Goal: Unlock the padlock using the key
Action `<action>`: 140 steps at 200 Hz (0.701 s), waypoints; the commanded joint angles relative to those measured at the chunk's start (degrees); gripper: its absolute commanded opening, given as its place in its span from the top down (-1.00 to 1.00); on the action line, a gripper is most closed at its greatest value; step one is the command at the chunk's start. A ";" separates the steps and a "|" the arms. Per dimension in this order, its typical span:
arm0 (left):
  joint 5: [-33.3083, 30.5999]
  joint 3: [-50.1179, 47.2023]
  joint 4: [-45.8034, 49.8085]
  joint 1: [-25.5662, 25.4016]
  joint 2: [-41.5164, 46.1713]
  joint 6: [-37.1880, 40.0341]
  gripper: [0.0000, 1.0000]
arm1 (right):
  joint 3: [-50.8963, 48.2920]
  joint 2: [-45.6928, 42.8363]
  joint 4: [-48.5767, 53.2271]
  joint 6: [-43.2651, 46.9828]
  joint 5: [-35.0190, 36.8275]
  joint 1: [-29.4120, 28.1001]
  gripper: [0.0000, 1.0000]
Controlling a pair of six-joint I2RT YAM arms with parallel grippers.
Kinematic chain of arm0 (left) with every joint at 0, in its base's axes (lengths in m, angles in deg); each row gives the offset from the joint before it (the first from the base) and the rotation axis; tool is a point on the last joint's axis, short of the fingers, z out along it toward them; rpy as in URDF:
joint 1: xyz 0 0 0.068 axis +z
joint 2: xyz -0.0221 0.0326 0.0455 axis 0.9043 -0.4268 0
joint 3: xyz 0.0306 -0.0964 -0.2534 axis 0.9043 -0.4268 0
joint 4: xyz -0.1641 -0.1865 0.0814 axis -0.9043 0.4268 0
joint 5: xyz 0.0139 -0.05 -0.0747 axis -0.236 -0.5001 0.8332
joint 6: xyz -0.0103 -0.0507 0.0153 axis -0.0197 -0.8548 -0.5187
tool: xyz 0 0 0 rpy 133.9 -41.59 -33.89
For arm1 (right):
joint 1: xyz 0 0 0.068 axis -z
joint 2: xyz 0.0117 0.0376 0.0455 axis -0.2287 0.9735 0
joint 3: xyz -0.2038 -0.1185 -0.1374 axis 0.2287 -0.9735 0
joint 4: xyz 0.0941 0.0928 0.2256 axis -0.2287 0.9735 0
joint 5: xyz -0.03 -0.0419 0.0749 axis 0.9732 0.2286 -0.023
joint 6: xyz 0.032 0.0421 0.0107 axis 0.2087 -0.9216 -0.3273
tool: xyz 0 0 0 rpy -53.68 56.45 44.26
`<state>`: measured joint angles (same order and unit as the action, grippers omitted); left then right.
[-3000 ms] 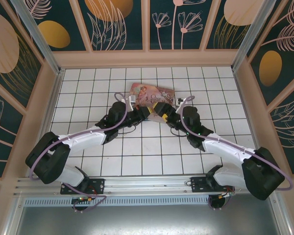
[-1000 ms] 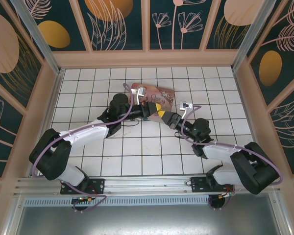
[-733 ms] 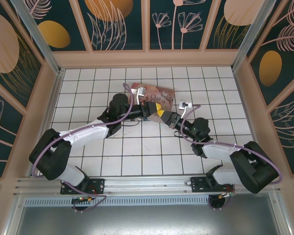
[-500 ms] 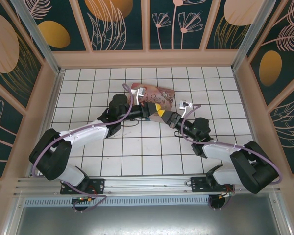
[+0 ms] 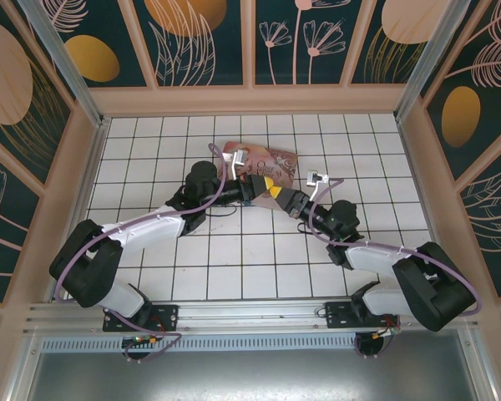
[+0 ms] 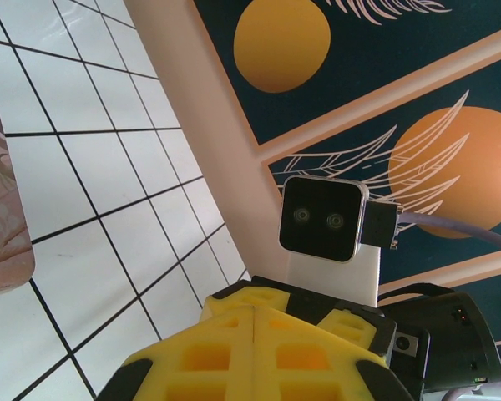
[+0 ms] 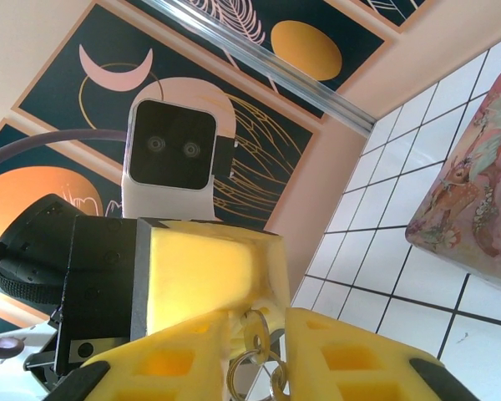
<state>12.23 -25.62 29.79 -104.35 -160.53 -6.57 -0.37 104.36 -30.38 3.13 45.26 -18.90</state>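
Note:
My two grippers meet tip to tip just in front of the pink tin. The left gripper [image 5: 250, 191] [image 6: 255, 311] is shut, its yellow pads pressed together along one seam. The right gripper [image 5: 275, 194] [image 7: 259, 315] stands open a little, facing it. The key [image 7: 255, 332] sits edge-on in that gap with its rings [image 7: 250, 369] hanging below, touching neither pad. Its blade points at the left gripper's fingers [image 7: 204, 271]. The padlock is hidden where the fingertips meet.
The pink illustrated tin [image 5: 265, 159] [image 7: 476, 192] [image 6: 0, 234] lies on the white tiled floor [image 5: 234, 251] right behind the grippers. Patterned walls with a pale wooden base [image 5: 250, 100] close the floor in on three sides.
Since three seconds ago both arms have shifted, the right elbow moving a little up and to the left, the grippers still meeting before the tin. Over the last second the arms hardly move.

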 commanded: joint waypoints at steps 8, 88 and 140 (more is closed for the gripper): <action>1.82 -0.94 -2.28 0.32 -0.14 -0.18 1.00 | 2.52 -0.15 -1.90 0.24 0.44 0.47 0.57; 2.19 -2.03 -2.50 0.32 0.54 -0.23 1.00 | 4.01 1.56 -1.80 -0.09 0.54 0.48 0.63; 2.82 -2.35 -2.79 0.28 0.19 -0.27 1.00 | 5.53 2.87 -2.33 -0.23 -0.30 0.40 0.60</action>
<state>12.03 -26.80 27.63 -103.39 -160.51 -6.76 1.99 106.66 -29.11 2.91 45.22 -18.70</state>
